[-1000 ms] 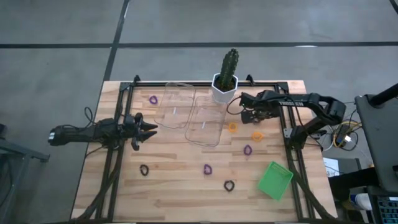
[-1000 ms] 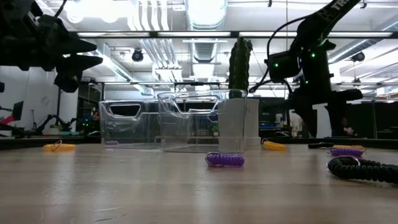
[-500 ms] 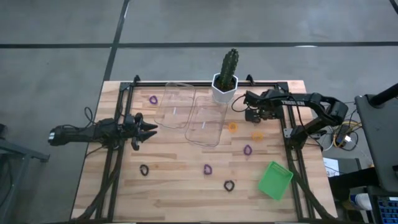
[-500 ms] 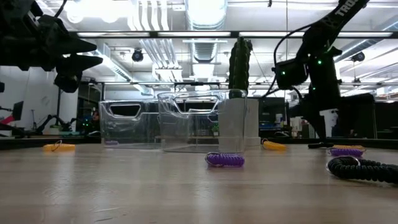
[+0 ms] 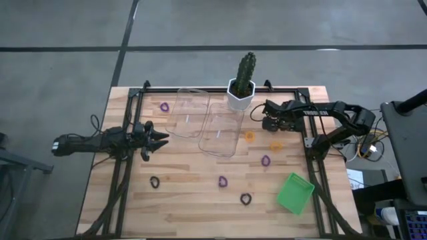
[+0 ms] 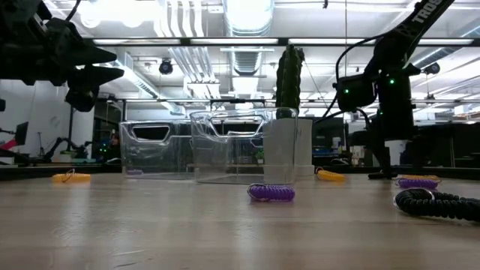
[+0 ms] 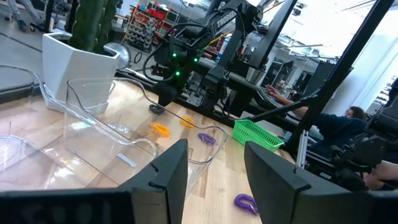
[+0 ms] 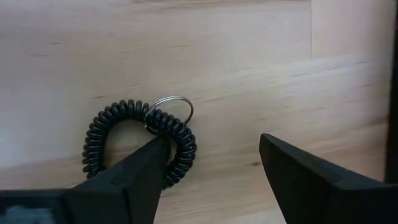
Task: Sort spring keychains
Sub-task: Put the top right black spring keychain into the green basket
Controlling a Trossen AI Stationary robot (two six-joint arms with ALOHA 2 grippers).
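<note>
A black spring keychain [image 8: 140,143] with a metal ring lies on the wood under my right gripper [image 8: 214,140], which points down at the table's far right [image 5: 270,125], open. One finger [image 8: 130,180] stands over the coil; the other is off to its side over bare wood. Other spring keychains lie flat on the table: purple [image 5: 164,107], [image 5: 265,160], [image 5: 223,181], orange [image 5: 249,136], [image 5: 275,145], black [image 5: 155,181], [image 5: 245,199]. My left gripper [image 5: 160,139] waits level at the left, open, with nothing between its fingers [image 7: 168,174]. My right gripper comes from above, pointing down. One fingertip overlaps the coil [image 8: 177,134] beside the metal ring [image 8: 180,102]. Whether it touches the coil, I cannot tell. The keychain lies flat on the table.
Two clear plastic containers [image 5: 190,113], [image 5: 220,130] stand at the far middle. A cactus in a white pot [image 5: 241,93] is at the far edge just left of my right gripper. A green basket [image 5: 295,193] sits near the right front corner.
My right gripper has come down toward the table, shifted a little toward the right edge and rolled about its own axis. The keychains have stayed where they were.
</note>
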